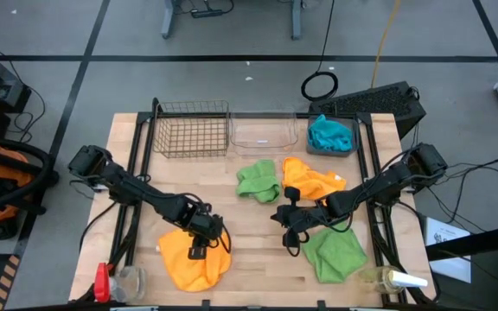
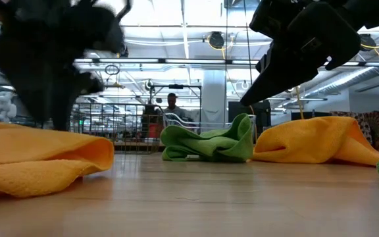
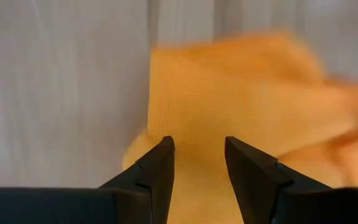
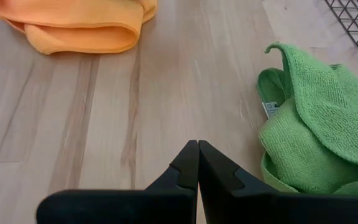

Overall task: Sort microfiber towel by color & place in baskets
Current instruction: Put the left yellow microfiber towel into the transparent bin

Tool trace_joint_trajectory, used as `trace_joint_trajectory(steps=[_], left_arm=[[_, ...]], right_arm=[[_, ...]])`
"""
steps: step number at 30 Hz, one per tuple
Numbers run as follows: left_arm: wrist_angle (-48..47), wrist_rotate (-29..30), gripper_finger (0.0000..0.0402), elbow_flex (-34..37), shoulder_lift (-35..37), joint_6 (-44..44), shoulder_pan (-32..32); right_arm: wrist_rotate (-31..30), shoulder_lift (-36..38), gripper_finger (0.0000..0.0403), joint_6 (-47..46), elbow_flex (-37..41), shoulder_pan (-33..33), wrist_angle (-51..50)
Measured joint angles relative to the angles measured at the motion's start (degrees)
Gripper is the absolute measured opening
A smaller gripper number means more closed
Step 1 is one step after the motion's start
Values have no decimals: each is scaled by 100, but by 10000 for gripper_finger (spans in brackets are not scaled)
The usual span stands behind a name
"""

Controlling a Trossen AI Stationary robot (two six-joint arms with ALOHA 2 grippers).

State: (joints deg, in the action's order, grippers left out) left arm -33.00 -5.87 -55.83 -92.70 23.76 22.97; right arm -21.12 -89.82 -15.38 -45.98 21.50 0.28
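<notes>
**High view: left arm hovers above an orange towel, baskets wait at the far edge**

Across the table (image 1: 258,259), three baskets line the far edge: the wire-mesh basket (image 1: 192,130), the clear tub (image 1: 263,132) and the grey tub (image 1: 331,138), which already holds a teal towel (image 1: 328,131). Four towels lie loose, two orange and two green. The left gripper (image 1: 199,246) hovers above the near orange towel (image 1: 193,259), jaws partly apart and empty. The right gripper (image 1: 289,231) hangs with jaws together, empty, between the far orange towel (image 1: 314,181) and the near green towel (image 1: 335,252).

Three baskets (image 1: 264,131) sit in a row at the table's (image 1: 249,246) back. A towel (image 1: 330,134) probably lies in the right one.
</notes>
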Motion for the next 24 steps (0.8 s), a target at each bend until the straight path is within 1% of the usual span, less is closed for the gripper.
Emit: trace_joint_trajectory(steps=[3, 6, 9, 13, 15, 16, 19, 22, 24], left_arm=[[-192, 263, 148, -241, 32, -8, -37], [0, 218, 168, -341, 25, -164, -166], [-39, -50, 217, -337, -114, -321, -385], [33, -106, 296, -339, -240, -785, -602], [66, -331, 322, -330, -375, -1006, -659], [128, -526, 328, -330, -439, -1128, -664], [280, -907, 330, -337, -652, -1363, -652], [213, -892, 313, -327, -927, -1546, -588], [249, -861, 292, -328, -991, -1587, -560]], right_arm=[[-2, 0, 0, 60, 0, -4, 52], [-4, -2, 0, 165, 0, -4, 159], [-4, -2, 0, 158, 0, -4, 170], [-2, -2, 0, 125, 0, -2, 170], [3, -2, 0, 121, 0, -2, 160], [7, -2, 0, 120, 0, -2, 144], [15, -2, 0, 128, 0, -2, 82], [22, -2, 0, 227, 0, -2, -136], [22, -2, 0, 277, 0, -2, -222]])
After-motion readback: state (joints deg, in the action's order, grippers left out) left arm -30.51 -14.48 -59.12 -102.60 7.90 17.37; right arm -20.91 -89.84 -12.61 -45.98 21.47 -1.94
